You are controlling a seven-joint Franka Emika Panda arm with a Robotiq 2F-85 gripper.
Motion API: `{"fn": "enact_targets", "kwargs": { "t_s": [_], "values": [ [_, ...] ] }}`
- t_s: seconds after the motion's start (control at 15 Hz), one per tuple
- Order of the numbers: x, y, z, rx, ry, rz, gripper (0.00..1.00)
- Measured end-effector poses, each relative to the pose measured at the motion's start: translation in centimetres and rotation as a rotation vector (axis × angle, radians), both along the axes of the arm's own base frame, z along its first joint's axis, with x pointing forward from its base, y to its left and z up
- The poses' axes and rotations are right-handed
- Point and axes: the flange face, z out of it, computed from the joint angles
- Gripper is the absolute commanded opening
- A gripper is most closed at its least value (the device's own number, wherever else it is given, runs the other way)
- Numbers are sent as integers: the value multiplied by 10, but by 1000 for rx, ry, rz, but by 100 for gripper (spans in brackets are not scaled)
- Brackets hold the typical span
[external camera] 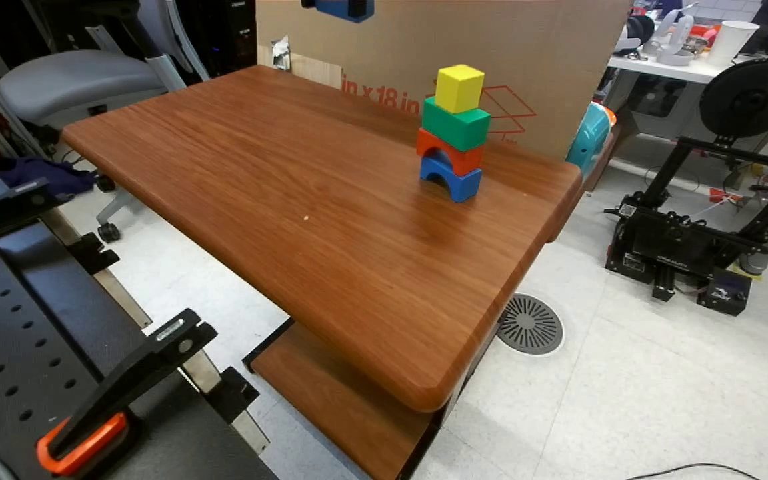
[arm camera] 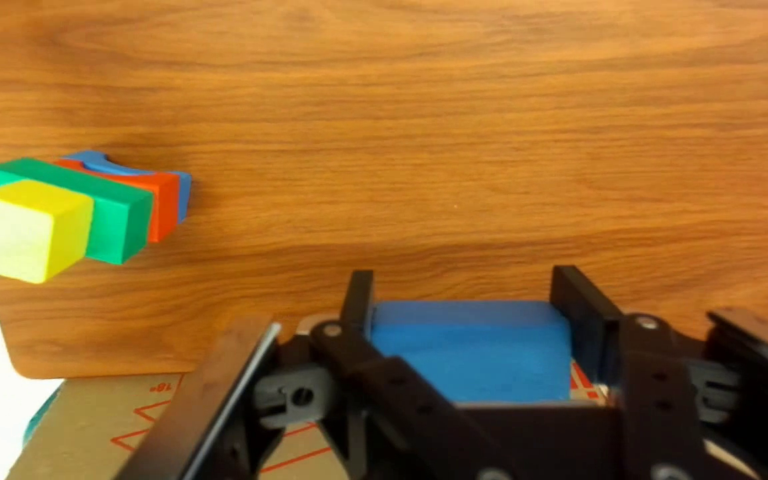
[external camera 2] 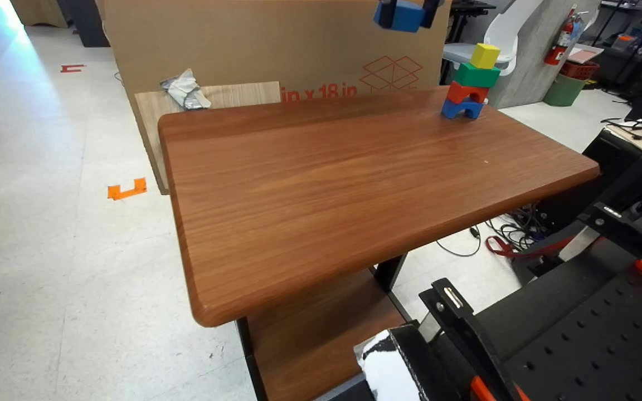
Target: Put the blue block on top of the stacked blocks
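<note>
The blue block (arm camera: 467,347) is held between the fingers of my gripper (arm camera: 464,287) in the wrist view. My gripper is shut on it, high above the table. The held block also shows at the top edge in both exterior views (external camera: 344,8) (external camera 2: 407,16). The stack stands upright on the table, with a blue arch (external camera: 451,179) at the bottom, then a red arch (external camera: 451,152), a green block (external camera: 456,125) and a yellow block (external camera: 459,89) on top. In the wrist view the yellow block (arm camera: 11,233) is left of my gripper, well apart from the held block.
The brown wooden table (external camera: 304,200) carries the stack near one end. A large cardboard box (external camera 2: 243,44) stands upright along the table's far edge. Crumpled silver material (external camera 2: 186,90) sits at that edge. A black perforated platform with clamps (external camera: 24,347) is on the near side.
</note>
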Motion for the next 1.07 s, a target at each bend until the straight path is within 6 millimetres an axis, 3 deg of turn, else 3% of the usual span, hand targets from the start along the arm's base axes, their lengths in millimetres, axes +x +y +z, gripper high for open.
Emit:
{"fn": "enact_targets", "kwargs": {
  "t_s": [0.4, 1.07],
  "values": [
    [-19, -25, 27, 27, -2, -106, 43],
    [-34, -81, 37, 51, 63, -315, 43]
  ]
}}
